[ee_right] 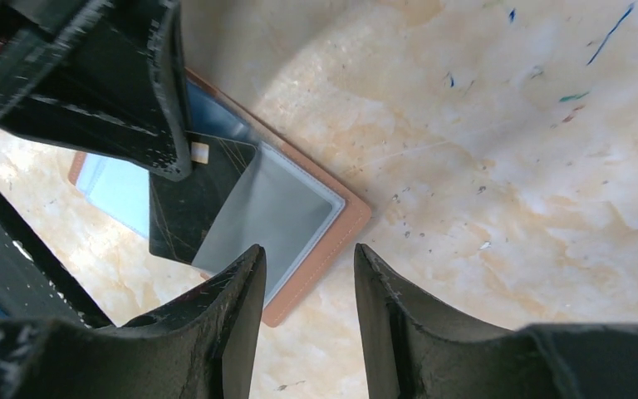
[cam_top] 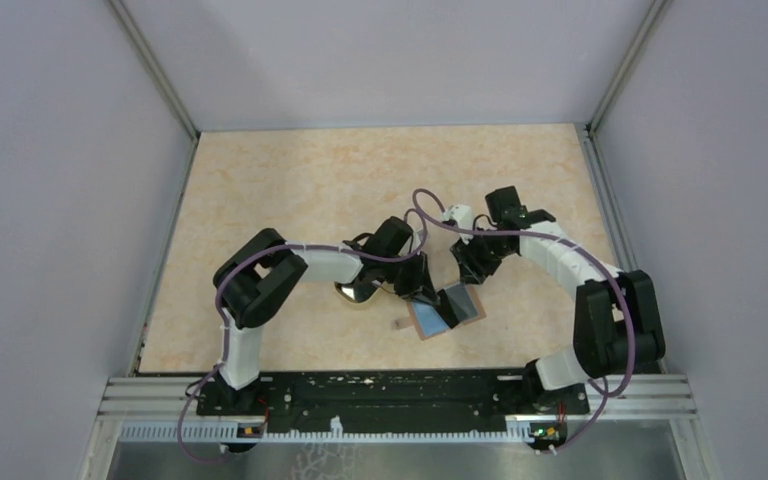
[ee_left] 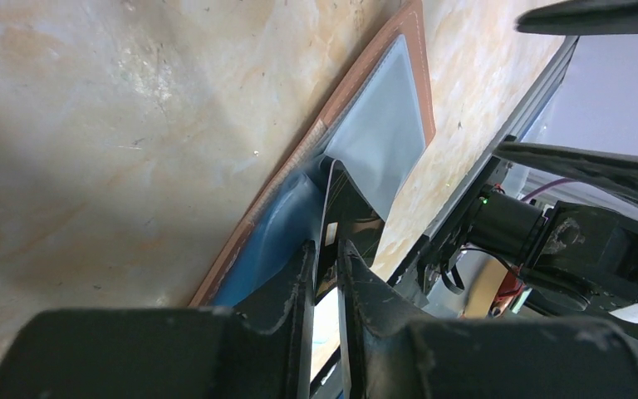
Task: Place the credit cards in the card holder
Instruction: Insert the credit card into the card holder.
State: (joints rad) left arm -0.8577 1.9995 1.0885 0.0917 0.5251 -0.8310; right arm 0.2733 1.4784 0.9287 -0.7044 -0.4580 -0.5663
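Observation:
The card holder lies open on the table, reddish-brown outside and light blue inside. My left gripper is shut on a black credit card held on edge. The card's far end sits under the holder's clear pocket flap. From the right wrist the same credit card shows half covered by the grey flap, with the left gripper's fingers on its upper corner. My right gripper hovers open by the card holder's far corner, holding nothing. Other credit cards are out of view.
An oval tan-rimmed dish sits under the left arm's wrist, just left of the holder. A small tab lies by the holder's left corner. Grey walls enclose the table on three sides.

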